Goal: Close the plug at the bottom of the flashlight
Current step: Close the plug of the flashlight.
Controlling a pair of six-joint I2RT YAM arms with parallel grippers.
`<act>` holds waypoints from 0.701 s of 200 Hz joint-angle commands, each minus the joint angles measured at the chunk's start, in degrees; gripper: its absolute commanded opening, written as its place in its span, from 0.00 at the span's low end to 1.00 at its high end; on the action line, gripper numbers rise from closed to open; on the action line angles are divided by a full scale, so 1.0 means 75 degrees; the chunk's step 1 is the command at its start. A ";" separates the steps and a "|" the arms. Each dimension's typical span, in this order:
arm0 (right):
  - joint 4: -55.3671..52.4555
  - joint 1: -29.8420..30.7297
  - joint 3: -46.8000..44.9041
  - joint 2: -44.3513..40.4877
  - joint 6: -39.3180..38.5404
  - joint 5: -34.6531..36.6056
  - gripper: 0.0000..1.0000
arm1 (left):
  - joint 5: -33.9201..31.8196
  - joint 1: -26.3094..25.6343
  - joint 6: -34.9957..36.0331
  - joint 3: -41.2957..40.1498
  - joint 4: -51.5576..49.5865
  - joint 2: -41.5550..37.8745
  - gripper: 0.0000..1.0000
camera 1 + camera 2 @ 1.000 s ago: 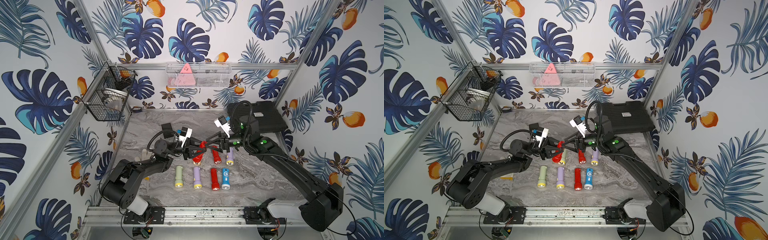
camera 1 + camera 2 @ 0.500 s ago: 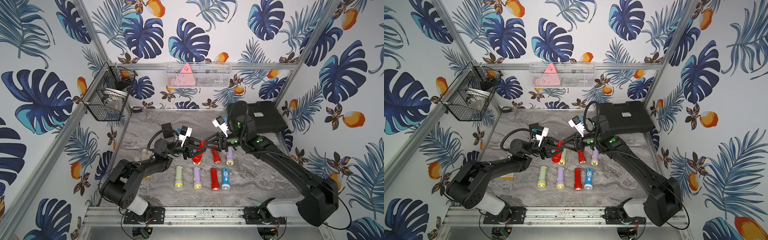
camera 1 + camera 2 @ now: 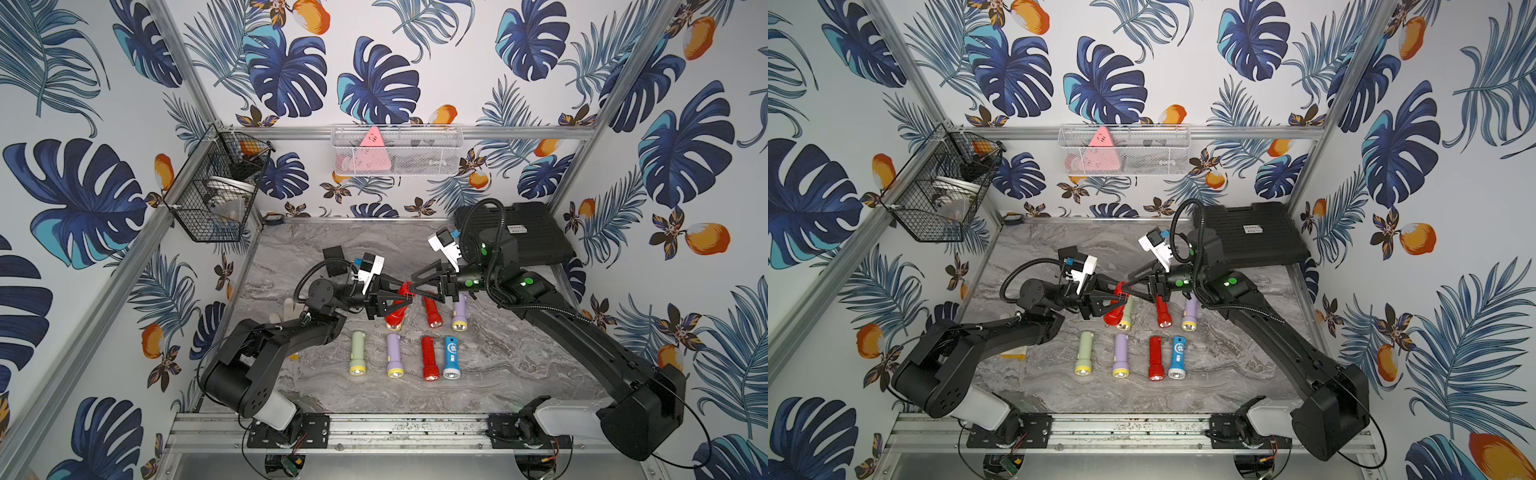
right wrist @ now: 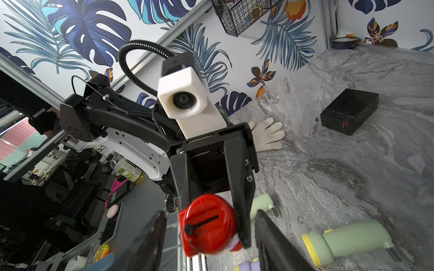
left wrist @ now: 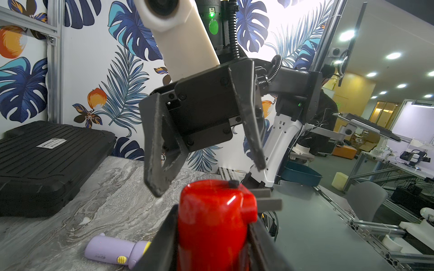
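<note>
Red flashlight [image 5: 213, 211] clamped in left tool [image 3: 392, 301], right tool [image 5: 207, 178] spread either side of its plug end, other flashlights [image 3: 428, 357] lying beneath.

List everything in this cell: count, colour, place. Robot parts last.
held flashlight: one, red, clamped in the left gripper above the table.
front-row flashlights: four, green, purple, red, blue, lying near the table's front.
back-row flashlights: three, green, red, purple, lying behind the front row.
case: one, black, back right.
small box: one, black, back left.
glove: one, white, left side of table.
tape roll: one, dark, back left corner.
wire basket: one, black, left wall.
mesh basket: one, white, rear wall, holding a pink triangle.
left gripper: one, black, shut on the held flashlight.
right gripper: one, black, open at its tail end, not gripping.
</note>
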 commanded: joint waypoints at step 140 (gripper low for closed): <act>0.0382 0.0008 -0.0673 0.0021 0.0089 0.0033 0.51 | -0.0032 0.0021 -0.0118 0.0161 0.0465 -0.0088 0.00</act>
